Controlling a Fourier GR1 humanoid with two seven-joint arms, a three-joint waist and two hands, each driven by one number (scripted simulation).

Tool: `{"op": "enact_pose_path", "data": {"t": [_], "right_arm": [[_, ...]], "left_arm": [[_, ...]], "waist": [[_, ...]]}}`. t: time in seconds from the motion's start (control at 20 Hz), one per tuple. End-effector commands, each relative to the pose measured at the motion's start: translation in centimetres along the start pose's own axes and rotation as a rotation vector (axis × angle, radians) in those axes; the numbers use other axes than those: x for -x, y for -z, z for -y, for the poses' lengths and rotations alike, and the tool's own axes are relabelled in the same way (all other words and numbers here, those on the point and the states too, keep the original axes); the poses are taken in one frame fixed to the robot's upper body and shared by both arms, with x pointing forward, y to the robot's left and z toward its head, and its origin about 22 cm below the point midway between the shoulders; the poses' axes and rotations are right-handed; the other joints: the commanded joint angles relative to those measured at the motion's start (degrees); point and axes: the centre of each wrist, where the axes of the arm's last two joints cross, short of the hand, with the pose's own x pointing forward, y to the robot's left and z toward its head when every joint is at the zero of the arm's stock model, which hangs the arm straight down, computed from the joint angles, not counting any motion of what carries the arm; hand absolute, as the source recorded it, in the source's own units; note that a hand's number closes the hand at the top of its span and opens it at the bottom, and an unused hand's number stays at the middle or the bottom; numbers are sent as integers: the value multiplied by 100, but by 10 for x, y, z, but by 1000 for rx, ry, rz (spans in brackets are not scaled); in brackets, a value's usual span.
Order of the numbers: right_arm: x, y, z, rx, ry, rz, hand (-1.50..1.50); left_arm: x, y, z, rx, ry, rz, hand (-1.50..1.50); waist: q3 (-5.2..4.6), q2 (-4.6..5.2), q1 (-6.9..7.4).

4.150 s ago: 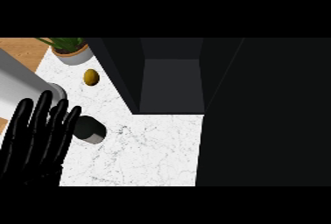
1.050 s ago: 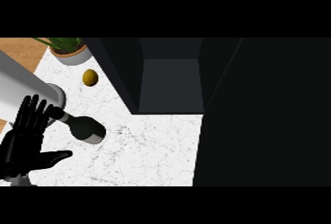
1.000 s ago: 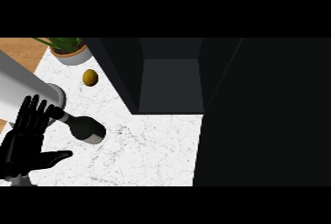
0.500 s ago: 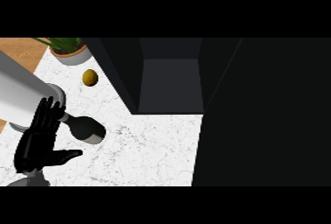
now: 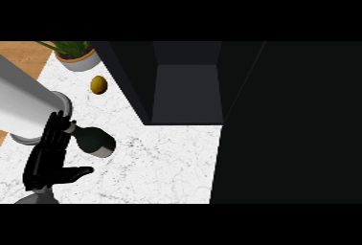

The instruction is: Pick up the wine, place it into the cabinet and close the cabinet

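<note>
- I saw the wine bottle (image 5: 94,140) standing upright on the white marbled counter (image 5: 163,162), at the left of the head view, its dark body on the right and its neck toward the hand.
- My left hand (image 5: 47,160) stood just left of the bottle, fingers straight and close together, pointing up the view, thumb (image 5: 76,172) sticking out to the right below the bottle; nothing was gripped.
- I could not tell whether the fingertips touched the bottle's neck.
- A large grey-white cylinder stood at the upper left, above the hand.
- The right hand did not show.
- The dark cabinet (image 5: 187,91) stood open to the right of the bottle, its door (image 5: 290,124) filling the view's right side.
- Farther up I saw 1 yellow fruit (image 5: 98,84) and 1 potted plant (image 5: 76,56).
</note>
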Motion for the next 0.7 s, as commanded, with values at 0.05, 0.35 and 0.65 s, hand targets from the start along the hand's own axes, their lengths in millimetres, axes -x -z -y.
{"op": "enact_pose_path", "data": {"t": [0.05,0.35,0.65], "right_arm": [[-17,-17,5,-36,27,49,-150],[-21,-16,3,-8,30,58,-150],[-23,-22,2,-19,24,66,-150]], "left_arm": [[20,7,-4,14,-10,-15,-150],[25,17,16,0,8,-14,-150],[45,8,-18,8,-15,-31,-150]], "waist": [[0,6,-8],[2,-1,7],[-2,8,-27]]}}
